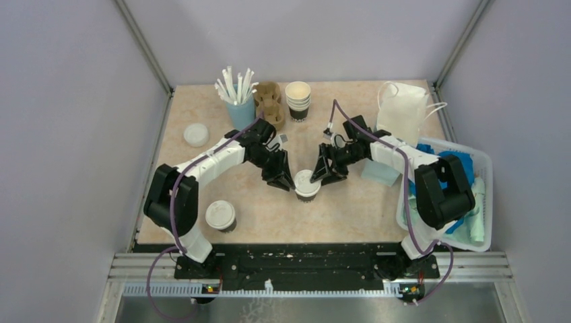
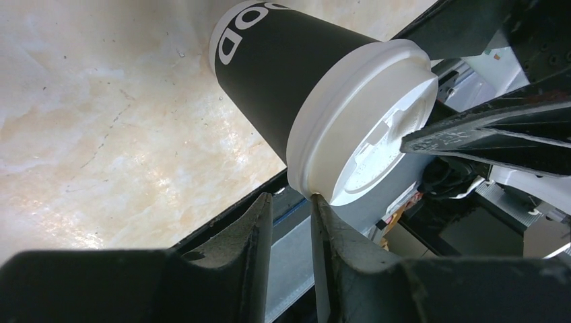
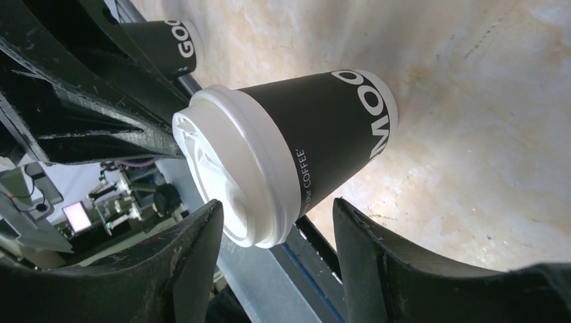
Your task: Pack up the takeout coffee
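Observation:
A black coffee cup [image 1: 306, 186] with a white lid stands mid-table; it also shows in the left wrist view [image 2: 283, 74] and the right wrist view [image 3: 330, 128]. A second lidded cup [image 1: 220, 215] stands near the front left, also visible in the right wrist view [image 3: 165, 44]. My left gripper [image 1: 283, 180] is at the middle cup's left; its jaws [image 2: 291, 196] are almost shut, empty, with one fingertip touching the lid rim. My right gripper [image 1: 320, 176] is open, its jaws [image 3: 277, 202] straddling the lid without gripping it.
A light blue cup of white straws [image 1: 240, 108], a cardboard cup carrier [image 1: 269, 101] and a stack of empty cups [image 1: 297, 99] stand at the back. A loose lid [image 1: 196, 134] lies left. A white bag [image 1: 402, 111] and a basket [image 1: 486, 202] are on the right.

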